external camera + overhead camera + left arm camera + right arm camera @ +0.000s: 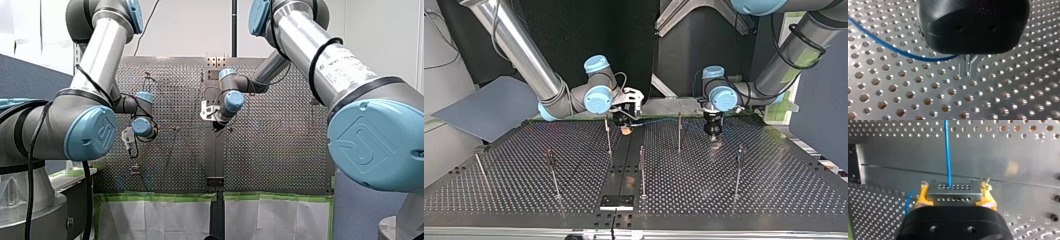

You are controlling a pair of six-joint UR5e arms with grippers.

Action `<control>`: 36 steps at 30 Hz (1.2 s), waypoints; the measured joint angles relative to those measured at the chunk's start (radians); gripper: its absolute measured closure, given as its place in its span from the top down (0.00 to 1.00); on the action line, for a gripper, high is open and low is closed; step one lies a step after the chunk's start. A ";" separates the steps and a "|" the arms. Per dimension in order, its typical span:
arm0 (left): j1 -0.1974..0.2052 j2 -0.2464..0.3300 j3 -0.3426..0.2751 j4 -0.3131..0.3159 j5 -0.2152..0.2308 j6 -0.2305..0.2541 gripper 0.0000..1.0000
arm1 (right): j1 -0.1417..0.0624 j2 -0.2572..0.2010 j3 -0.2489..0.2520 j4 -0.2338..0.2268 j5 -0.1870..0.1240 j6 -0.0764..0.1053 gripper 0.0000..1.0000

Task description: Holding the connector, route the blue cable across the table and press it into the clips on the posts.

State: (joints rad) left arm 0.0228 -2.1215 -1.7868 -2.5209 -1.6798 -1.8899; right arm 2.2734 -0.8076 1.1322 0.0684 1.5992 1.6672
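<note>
My right claw [955, 198] clamps the silver perforated metal connector [953, 192] between yellow pads [922, 198], anchoring that end. My left claw [969, 72] pinches the thin blue cable [898, 50] just above the perforated steel bench [923, 100], probably to tension it for clipping.

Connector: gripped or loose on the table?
Gripped. In the right wrist view the connector sits clamped between my right gripper's yellow pads, with the blue cable running out ahead.

My left pincer [969, 68] and right pincer [954, 194] both clamped
</note>
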 joint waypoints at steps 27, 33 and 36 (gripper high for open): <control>-0.085 0.073 0.012 -0.251 -0.104 0.113 1.00 | 0.013 0.000 -0.013 0.016 -0.007 -0.032 0.00; -0.110 0.126 -0.026 -0.304 -0.125 0.121 1.00 | 0.014 0.000 -0.013 0.016 -0.007 -0.031 0.00; -0.121 0.155 -0.054 -0.321 -0.128 0.126 1.00 | 0.014 0.000 -0.013 0.019 -0.007 -0.032 0.00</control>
State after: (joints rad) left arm -0.0979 -1.9664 -1.8405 -2.8423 -1.8079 -1.7640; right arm 2.2879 -0.8080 1.1192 0.0871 1.5924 1.6356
